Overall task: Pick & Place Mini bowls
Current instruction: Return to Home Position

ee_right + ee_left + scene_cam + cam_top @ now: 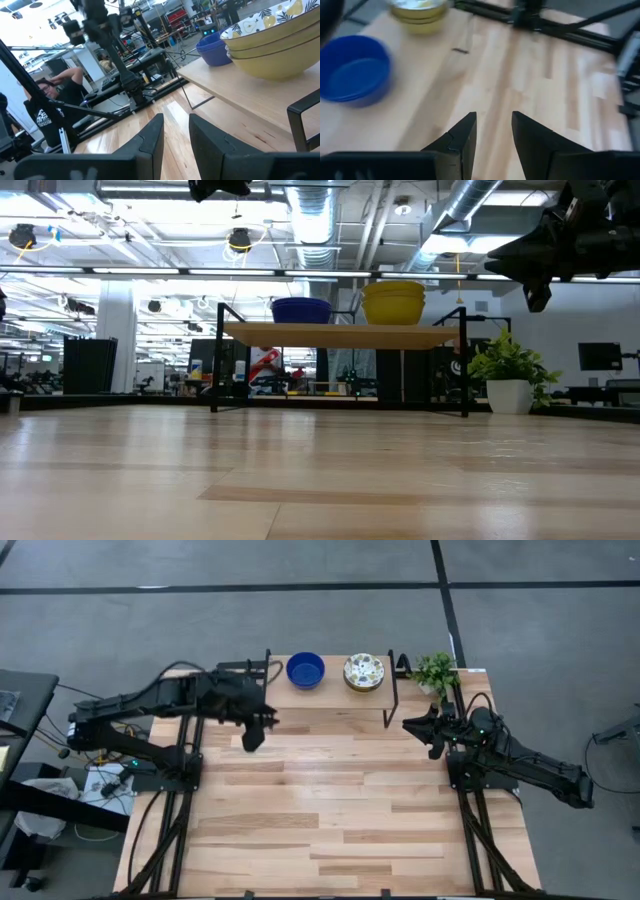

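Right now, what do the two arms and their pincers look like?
The left arm and right arm are dark jointed links, with black cables trailing from their bases. The left pincer and right pincer each have two flat matte black fingers tapering to angled tips. Pale markings show on the gripper bodies.

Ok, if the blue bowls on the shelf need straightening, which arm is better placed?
Left, probably: the left gripper hangs empty near the blue bowls; the right gripper is past the patterned bowls.
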You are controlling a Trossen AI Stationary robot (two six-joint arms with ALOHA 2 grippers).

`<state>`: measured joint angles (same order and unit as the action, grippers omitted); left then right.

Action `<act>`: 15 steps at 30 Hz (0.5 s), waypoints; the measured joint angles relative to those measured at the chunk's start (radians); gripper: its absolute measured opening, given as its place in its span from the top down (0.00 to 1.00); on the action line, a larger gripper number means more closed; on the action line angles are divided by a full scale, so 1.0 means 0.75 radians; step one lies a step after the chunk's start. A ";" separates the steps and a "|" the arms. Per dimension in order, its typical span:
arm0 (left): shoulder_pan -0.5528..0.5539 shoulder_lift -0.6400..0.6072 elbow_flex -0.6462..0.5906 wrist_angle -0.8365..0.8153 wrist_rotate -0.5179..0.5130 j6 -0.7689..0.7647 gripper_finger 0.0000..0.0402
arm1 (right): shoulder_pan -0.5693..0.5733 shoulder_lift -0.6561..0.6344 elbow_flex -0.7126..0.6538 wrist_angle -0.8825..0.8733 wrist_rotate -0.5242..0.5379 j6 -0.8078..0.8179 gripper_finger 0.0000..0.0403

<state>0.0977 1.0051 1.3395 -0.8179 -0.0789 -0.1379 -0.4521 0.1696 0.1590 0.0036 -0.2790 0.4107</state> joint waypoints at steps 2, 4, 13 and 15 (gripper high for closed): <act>-0.037 -0.032 -0.091 0.104 0.052 0.004 0.70 | 0.000 0.000 0.000 0.000 0.000 0.000 0.80; -0.069 -0.060 -0.176 0.218 0.113 0.004 0.70 | 0.000 0.000 0.000 0.000 0.000 0.000 0.80; -0.227 -0.172 -0.503 0.652 0.180 -0.070 0.70 | 0.000 0.000 0.000 -0.001 -0.001 0.001 0.80; -0.257 -0.193 -0.566 0.733 0.178 -0.130 0.70 | 0.000 0.000 0.000 0.000 -0.001 0.001 0.80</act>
<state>-0.0952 0.8605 0.9154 -0.2680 0.0545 -0.2351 -0.4519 0.1699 0.1592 0.0035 -0.2794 0.4110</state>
